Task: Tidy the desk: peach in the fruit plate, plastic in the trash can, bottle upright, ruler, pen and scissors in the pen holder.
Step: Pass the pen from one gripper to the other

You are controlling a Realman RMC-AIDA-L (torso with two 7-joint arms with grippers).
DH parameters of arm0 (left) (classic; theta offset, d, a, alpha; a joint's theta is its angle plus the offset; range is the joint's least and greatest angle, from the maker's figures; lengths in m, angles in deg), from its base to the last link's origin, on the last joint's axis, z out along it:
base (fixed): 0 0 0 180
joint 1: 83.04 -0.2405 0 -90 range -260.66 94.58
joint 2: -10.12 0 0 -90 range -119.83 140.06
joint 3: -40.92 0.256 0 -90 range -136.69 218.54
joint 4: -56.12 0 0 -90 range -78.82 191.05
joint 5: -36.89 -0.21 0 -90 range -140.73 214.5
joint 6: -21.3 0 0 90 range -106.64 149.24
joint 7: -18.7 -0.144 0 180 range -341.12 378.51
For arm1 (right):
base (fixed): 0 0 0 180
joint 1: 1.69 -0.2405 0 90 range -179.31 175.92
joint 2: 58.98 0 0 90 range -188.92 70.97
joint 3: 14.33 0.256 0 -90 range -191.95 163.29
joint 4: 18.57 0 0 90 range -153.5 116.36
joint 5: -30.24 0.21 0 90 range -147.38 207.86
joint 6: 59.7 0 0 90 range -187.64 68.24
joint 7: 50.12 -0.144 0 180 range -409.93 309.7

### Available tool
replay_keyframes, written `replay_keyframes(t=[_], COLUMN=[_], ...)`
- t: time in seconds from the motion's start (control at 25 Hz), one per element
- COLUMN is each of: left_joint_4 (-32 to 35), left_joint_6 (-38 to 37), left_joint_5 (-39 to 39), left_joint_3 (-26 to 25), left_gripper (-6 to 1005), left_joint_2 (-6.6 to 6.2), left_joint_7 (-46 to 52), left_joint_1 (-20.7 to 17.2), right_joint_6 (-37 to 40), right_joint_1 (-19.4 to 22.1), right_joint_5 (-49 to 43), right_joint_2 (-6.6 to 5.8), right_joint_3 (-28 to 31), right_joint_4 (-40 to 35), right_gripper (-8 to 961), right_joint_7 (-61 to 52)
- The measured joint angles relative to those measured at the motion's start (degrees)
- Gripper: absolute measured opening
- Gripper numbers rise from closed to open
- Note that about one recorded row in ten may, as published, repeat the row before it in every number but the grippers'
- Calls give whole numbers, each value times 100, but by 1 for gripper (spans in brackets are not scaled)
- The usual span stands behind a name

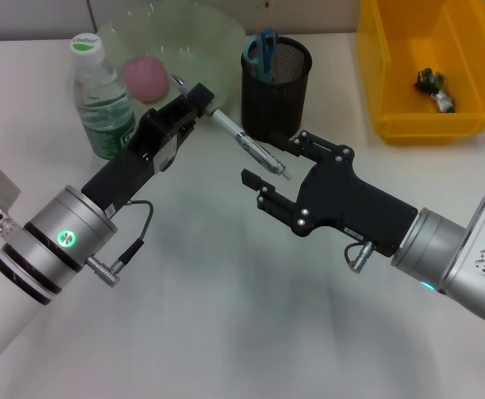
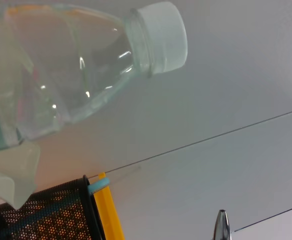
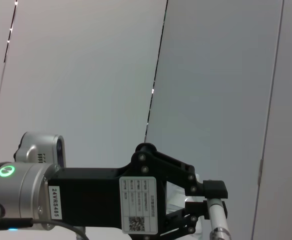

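Both arms reach in over the desk (image 1: 226,316). Right end effector (image 1: 269,170) is spread open with nothing in it, right by the pen's clicker end. Left end effector (image 1: 203,97) is clamped on the pen (image 1: 251,145), not in the holder (image 1: 276,87) yet. Further back: scissors (image 1: 263,50) in the holder, bottle (image 1: 101,96) upright, peach (image 1: 145,77) in the plate (image 1: 201,33), plastic (image 1: 435,87) binned (image 1: 392,75). No ruler visible.

Pen (image 1: 247,143) white-barrelled, tilted, off the table beside the black mesh pen holder (image 1: 276,87). Blue-handled scissors (image 1: 262,50) already in holder. Bottle (image 1: 101,96) upright, white cap. Pink peach (image 1: 146,77) in pale green fruit plate (image 1: 201,33). Yellow trash can (image 1: 429,66) holds crumpled plastic (image 1: 436,88).
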Motion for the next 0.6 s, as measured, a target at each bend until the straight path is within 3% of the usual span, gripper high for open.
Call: replay_keyframes(t=[0.52,0.6], left_joint_4=[34,35], left_joint_6=[0,0], left_joint_5=[-35,-36], left_joint_3=[-24,-25], left_gripper=[147,147], left_joint_2=[0,0], left_joint_7=[51,52], left_joint_1=[-2,-2], right_joint_6=[6,6], right_joint_1=[-14,-17], right_joint_5=[0,0], right_joint_2=[0,0], right_joint_3=[41,54], right_joint_4=[9,15], right_gripper=[568,514], right_joint_7=[0,0])
